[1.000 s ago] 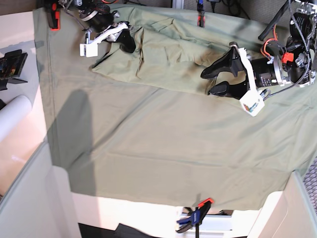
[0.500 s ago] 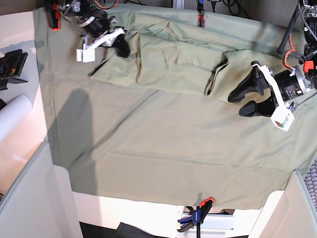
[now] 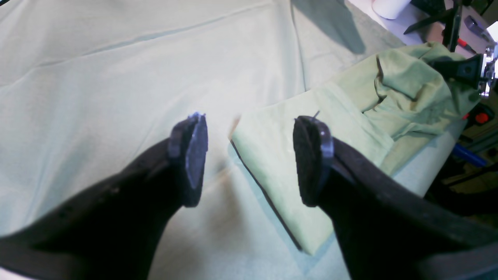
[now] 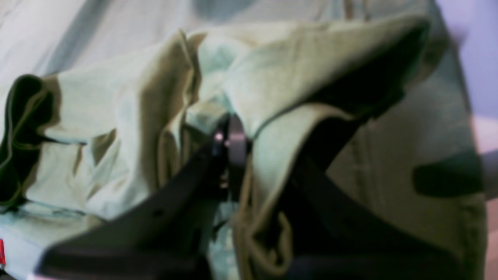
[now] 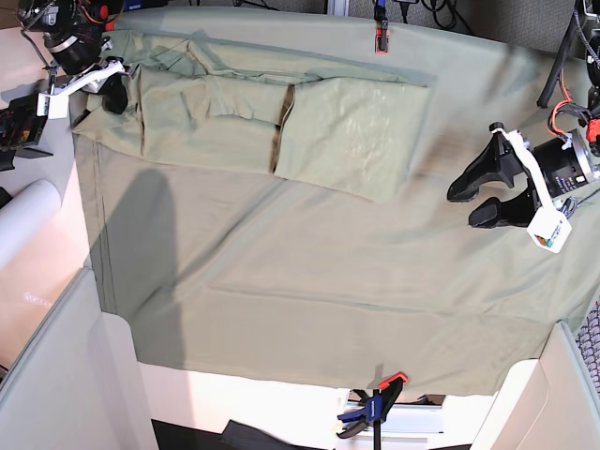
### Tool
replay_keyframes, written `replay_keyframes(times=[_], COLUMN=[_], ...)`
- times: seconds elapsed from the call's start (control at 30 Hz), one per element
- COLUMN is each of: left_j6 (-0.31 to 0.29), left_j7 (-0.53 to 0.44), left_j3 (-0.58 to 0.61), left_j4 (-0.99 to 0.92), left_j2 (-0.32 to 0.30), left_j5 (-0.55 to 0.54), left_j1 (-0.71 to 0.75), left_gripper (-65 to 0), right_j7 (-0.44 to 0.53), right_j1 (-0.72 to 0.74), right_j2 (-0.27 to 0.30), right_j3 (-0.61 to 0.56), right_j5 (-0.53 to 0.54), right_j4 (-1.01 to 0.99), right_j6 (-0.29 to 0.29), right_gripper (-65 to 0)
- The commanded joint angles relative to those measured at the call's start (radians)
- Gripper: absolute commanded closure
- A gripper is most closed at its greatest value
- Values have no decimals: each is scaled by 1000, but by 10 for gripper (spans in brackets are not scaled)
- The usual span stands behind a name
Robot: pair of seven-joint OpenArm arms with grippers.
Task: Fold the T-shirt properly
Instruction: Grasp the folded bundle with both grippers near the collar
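**Shirt stretched along the far edge**

The tablecloth (image 5: 309,291) covers the worktop. The T-shirt (image 5: 253,117) lies along its far edge. At the far left corner, the right gripper (image 5: 111,92) pinches the shirt's cloth. Near the right edge, the left gripper (image 5: 476,192) hangs spread, holding nothing.

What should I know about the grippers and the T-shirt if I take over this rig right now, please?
Left gripper: open, empty, above the tablecloth, clear of the T-shirt's near end.
Right gripper: shut on the T-shirt at its far end, by the table's corner; the wrist view shows cloth pinched between the jaws.
T-shirt: laid along the back edge of the table as a long band, one end flat and smooth, the end at the right gripper bunched and wrinkled.
Done: it appears folded lengthwise.
Left: smooth the bunched end, release it, then probably fold the band across.
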Motion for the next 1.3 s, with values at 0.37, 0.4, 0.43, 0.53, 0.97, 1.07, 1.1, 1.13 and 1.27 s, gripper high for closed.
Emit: replay_keyframes(times=[0.37, 0.4, 0.43, 0.53, 0.97, 1.07, 1.1, 1.13, 1.27], left_j6=[-9, -9, -9, -9, -9, -9, -9, -9, -9], left_j7=[-21, -21, -21, -21, -17, -14, -14, -14, -14], left_j3=[-7, -7, -7, -7, -7, -7, -7, -7, -7], left_j4=[18, 18, 18, 18, 18, 18, 18, 18, 18], left_j2=[-18, -20, -21, -23, -23, -23, -22, -23, -23], left_j5=[-33, -33, -33, -36, -59, -60, -60, -60, -59], left_j1=[-11, -11, -11, -11, -10, -8, -8, -8, -8], left_gripper=[-378, -378, -378, -378, -378, -378, -378, -378, -378], right_j7=[-25, -16, -3, 11, 177, 177, 177, 177, 154], right_j1=[41, 41, 41, 41, 105, 130, 140, 151, 195], right_j2=[-216, -245, -274, -350, -453, -453, -453, -453, -453], right_j3=[-311, -377, -444, -637, -910, -928, -928, -928, -929], right_j5=[-95, -136, -193, -412, -528, -530, -532, -531, -532], right_j4=[412, 417, 415, 373, 183, 194, 195, 195, 195], right_j6=[1, 1, 0, 0, -3, -3, -3, -3, -3], right_gripper=[0, 0, 0, 0, -407, -408, -408, -408, -407])
